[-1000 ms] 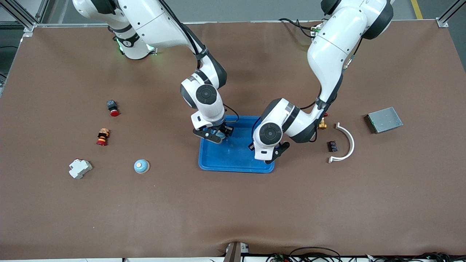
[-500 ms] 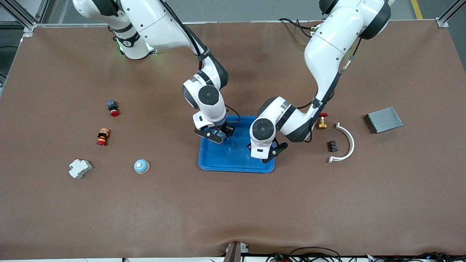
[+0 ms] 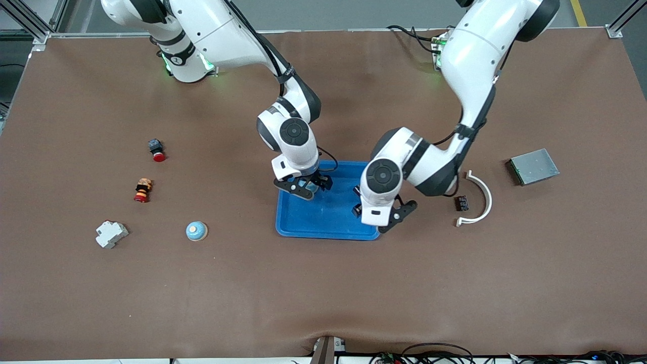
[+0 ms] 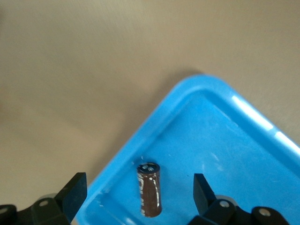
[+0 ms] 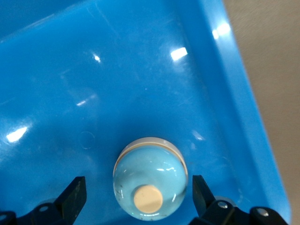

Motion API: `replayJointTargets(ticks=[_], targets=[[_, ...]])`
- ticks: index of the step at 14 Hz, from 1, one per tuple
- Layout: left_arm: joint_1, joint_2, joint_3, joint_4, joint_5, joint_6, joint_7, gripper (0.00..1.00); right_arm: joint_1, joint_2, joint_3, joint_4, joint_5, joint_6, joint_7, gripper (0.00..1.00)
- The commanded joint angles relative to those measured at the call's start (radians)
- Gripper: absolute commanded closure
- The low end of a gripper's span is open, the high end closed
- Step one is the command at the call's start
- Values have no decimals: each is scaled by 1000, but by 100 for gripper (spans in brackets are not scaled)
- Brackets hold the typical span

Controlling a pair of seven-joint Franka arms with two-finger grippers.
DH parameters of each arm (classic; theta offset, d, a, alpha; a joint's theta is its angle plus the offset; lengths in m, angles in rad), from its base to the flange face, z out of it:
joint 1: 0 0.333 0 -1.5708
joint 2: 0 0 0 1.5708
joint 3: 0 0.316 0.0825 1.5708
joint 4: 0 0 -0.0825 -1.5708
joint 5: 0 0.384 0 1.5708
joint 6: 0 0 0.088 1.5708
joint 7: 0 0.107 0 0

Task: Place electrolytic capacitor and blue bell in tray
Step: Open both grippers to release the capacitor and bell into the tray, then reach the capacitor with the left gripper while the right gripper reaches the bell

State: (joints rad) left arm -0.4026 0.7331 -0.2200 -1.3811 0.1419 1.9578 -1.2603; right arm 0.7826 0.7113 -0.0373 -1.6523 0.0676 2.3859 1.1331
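The bright-blue tray [image 3: 323,222] lies mid-table. My left gripper [image 3: 385,216] hangs over the tray's corner toward the left arm's end. In the left wrist view the left gripper [image 4: 139,190] is open, and a brown electrolytic capacitor [image 4: 150,190] lies on the tray floor [image 4: 225,154] between its fingers, untouched. My right gripper [image 3: 303,187] is over the tray corner nearest the right arm's base. In the right wrist view the right gripper [image 5: 138,187] is open around a light-blue bell [image 5: 150,183] that sits on the tray floor [image 5: 117,84]. The arm hides the capacitor in the front view.
A second blue bell [image 3: 196,231] sits on the mat toward the right arm's end, near a white module [image 3: 111,234] and two red-capped buttons [image 3: 142,190] [image 3: 156,150]. Toward the left arm's end lie a white curved piece [image 3: 486,190], a small black part [image 3: 461,203] and a grey metal box [image 3: 534,166].
My left gripper has shifted a little toward the left arm's end of the tray, and its arm now covers the small brass part. My right gripper has edged slightly over the tray.
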Motion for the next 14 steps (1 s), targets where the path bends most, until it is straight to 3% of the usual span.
replayJointTargets(ticks=[1, 5, 9, 14], targets=[[51, -72, -10, -21, 1, -43, 106, 0, -29, -1, -9, 138, 0, -220, -60, 0], [108, -129, -10, -29, -1, -112, 275, 0, -159, -53, -7, 194, 9, -453, -301, 0], [188, -196, -12, -79, -7, -151, 458, 0, -209, -116, -36, 160, -95, -459, -430, 0], [301, -273, -13, -183, -7, -137, 735, 0, -336, -136, -38, 157, -100, -415, -714, 0]])
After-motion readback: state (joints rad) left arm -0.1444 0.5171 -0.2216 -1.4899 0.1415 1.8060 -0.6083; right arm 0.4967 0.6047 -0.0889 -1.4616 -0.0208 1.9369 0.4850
